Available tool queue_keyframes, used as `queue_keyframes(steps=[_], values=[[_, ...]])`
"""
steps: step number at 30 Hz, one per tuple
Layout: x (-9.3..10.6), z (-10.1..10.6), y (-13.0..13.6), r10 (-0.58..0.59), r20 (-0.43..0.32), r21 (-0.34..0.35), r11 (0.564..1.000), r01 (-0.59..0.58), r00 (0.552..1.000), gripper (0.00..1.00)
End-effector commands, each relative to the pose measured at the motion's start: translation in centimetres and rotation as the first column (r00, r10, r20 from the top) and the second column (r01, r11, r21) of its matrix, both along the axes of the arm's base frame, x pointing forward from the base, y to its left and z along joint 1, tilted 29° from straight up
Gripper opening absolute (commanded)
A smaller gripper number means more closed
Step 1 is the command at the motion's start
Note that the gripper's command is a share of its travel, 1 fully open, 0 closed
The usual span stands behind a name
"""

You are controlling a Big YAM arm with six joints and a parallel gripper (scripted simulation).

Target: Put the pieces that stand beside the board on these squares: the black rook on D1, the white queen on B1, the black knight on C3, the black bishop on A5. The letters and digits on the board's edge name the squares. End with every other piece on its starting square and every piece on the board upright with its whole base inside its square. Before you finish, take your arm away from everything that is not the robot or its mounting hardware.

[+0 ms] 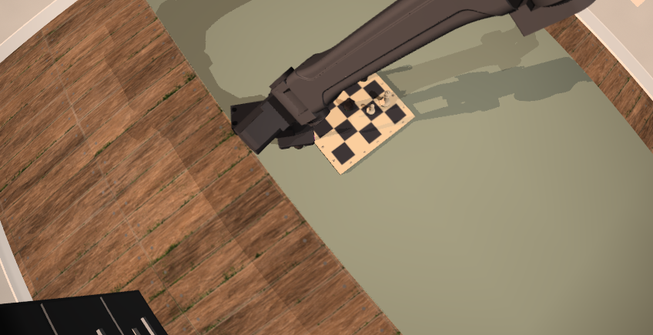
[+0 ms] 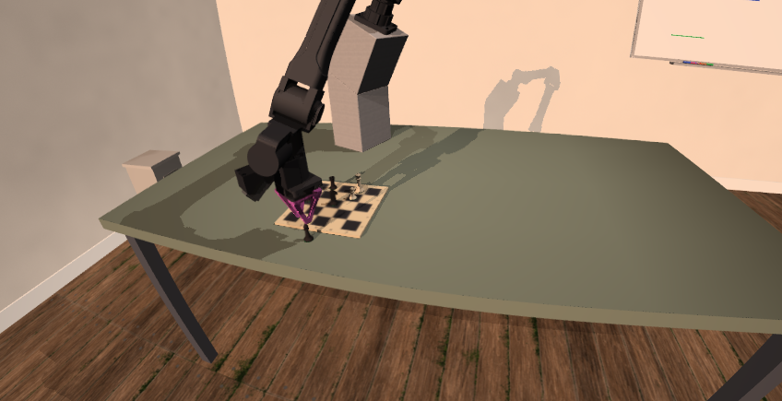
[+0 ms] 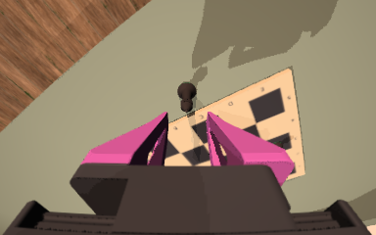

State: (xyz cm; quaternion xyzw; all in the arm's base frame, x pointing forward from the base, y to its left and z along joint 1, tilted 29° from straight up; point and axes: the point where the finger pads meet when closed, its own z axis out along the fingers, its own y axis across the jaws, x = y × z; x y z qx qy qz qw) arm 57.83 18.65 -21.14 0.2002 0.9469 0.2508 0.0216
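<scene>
From above the arm [image 1: 366, 52] hid the claw near the table's [image 1: 458, 222] left edge, the side view showed the claw [image 2: 306, 222] just above a dark piece [image 2: 308, 234] beside the board [image 2: 359, 211], and the wrist view showed its fingers part-open, holding nothing.

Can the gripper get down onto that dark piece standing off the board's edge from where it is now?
Probably yes. The gripper hangs just above the dark piece with its fingers apart and nothing between them. The piece stands alone on the table beside the board.
</scene>
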Motion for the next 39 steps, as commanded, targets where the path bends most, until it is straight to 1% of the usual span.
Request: queue_keyframes(steps=[1, 5, 8, 12, 15, 39], values=[[1.4, 0.8, 0.4, -0.007, 0.03, 0.004, 1.0, 0.007, 1.0, 0.35], [1.3, 0.9, 0.6, -0.005, 0.032, 0.005, 1.0, 0.005, 0.999, 0.35], [0.7, 1.2, 0.8, -0.002, 0.029, 0.005, 1.0, 0.002, 1.0, 0.35], [1.1, 2.0, 0.4, -0.011, 0.04, 0.007, 1.0, 0.011, 0.999, 0.35], [0.6, 1.2, 0.4, -0.008, 0.028, 0.004, 1.0, 0.008, 1.0, 0.35], [0.8, 1.3, 0.5, -0.008, 0.03, 0.005, 1.0, 0.008, 1.0, 0.35]])
